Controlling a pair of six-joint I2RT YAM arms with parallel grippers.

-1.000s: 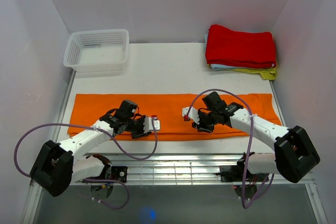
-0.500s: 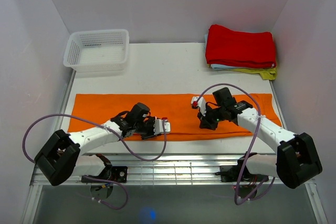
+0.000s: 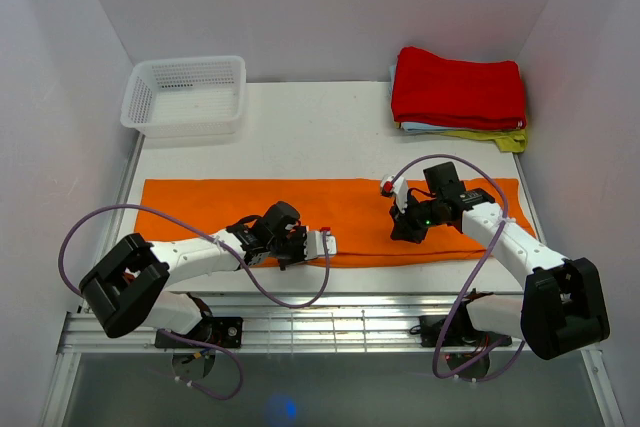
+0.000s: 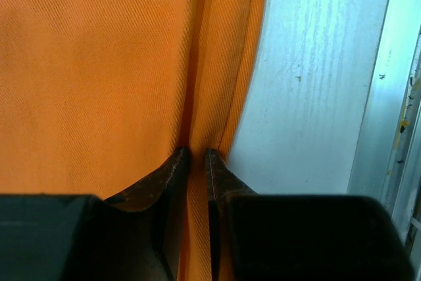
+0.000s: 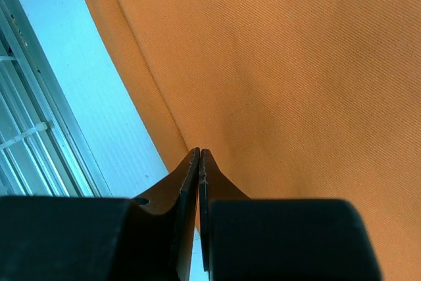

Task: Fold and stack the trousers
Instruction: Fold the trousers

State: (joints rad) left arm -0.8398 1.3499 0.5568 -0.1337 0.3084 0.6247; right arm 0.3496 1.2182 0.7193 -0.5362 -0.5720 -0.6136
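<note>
The orange trousers [image 3: 200, 209] lie as one long flat strip across the table. My left gripper [image 3: 321, 242] is low at their near edge, about mid-length. In the left wrist view its jaws [image 4: 197, 153] stand narrow, pinching a raised ridge of the trousers [image 4: 99, 64] next to the hem. My right gripper [image 3: 390, 188] hangs above the right half of the strip. The right wrist view shows it [image 5: 199, 151] with its tips pressed together and no cloth between them. There the trousers [image 5: 296, 64] lie flat below, and their near edge runs past the tips.
A white basket [image 3: 185, 97] stands at the back left. A stack of folded cloths with a red one on top [image 3: 458, 87] sits at the back right. A metal rail with a grid [image 3: 330, 317] runs along the table's near edge. White walls close in both sides.
Both grippers have moved right along the trousers. The right gripper shut. The left jaws narrowed onto a fold at the near edge.
</note>
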